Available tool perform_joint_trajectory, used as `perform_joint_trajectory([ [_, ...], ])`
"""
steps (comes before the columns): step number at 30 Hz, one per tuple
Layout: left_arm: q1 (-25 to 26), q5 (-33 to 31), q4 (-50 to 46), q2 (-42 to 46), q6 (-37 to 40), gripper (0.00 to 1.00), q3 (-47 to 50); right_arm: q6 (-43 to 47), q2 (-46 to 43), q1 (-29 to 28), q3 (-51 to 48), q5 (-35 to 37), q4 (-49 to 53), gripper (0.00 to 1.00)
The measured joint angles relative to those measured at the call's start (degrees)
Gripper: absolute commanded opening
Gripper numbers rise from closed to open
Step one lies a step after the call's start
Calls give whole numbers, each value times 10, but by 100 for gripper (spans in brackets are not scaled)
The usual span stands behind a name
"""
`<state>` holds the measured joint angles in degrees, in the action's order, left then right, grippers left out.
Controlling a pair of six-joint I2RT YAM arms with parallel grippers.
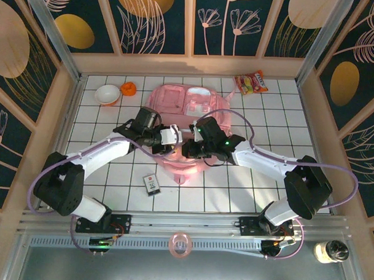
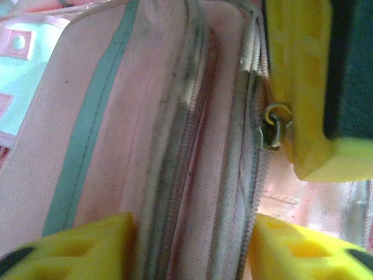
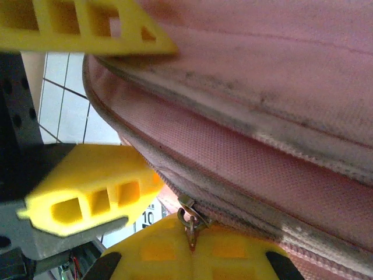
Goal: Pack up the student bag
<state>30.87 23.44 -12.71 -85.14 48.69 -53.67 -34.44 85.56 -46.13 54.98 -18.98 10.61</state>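
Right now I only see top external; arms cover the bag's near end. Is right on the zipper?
Observer: Yes, right wrist view has the right gripper shut on the zipper pull.
Operator: Left?
Observer: The left gripper straddles the student bag's zipped edge; clamped or not, can't tell.
Operator: Clearance between them?
Observer: One left finger sits just beside the pull, no contact visible.
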Motion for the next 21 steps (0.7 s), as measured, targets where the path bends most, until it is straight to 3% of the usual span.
perform_joint_trajectory([
  [4, 8, -21, 21, 2, 23, 0, 4, 9, -13, 24, -11, -1, -1, 0],
  [15, 10, -37, 65, 41, 46, 0, 35, 103, -80, 142, -47, -54, 73, 0],
  [18, 9, -27, 50, 50, 43, 48, 34, 116, -80, 143, -45, -66, 75, 0],
  [19, 7, -22, 38, 55, 41, 58, 34, 117, -80, 143, -45, -66, 76, 0],
  [21, 3, -19, 14, 70, 33, 68, 34, 116, -80, 144, -45, -59, 83, 0],
])
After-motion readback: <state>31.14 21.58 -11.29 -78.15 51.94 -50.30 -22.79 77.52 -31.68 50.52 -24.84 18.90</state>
